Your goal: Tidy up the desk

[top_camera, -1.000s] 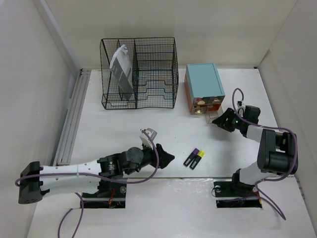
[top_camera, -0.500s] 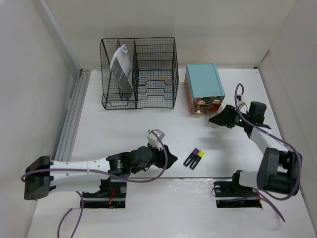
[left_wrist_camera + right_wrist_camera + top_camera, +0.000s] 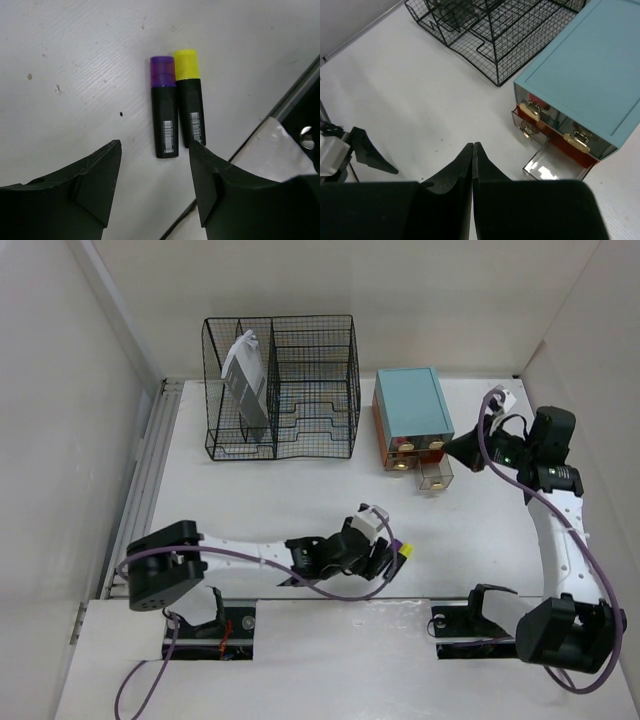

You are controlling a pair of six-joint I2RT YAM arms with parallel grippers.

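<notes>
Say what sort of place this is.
Probably a lab mock-up of an office desk: a white desk boxed in by plain panels, with a wire rack, a teal drawer box and two highlighters on it.

desk [image 3: 250, 495] | matte white, flat, faintly scuffed | grey ribbed rail [image 3: 143, 480] left edge | two cut-outs [image 3: 240, 640] near edge
</notes>
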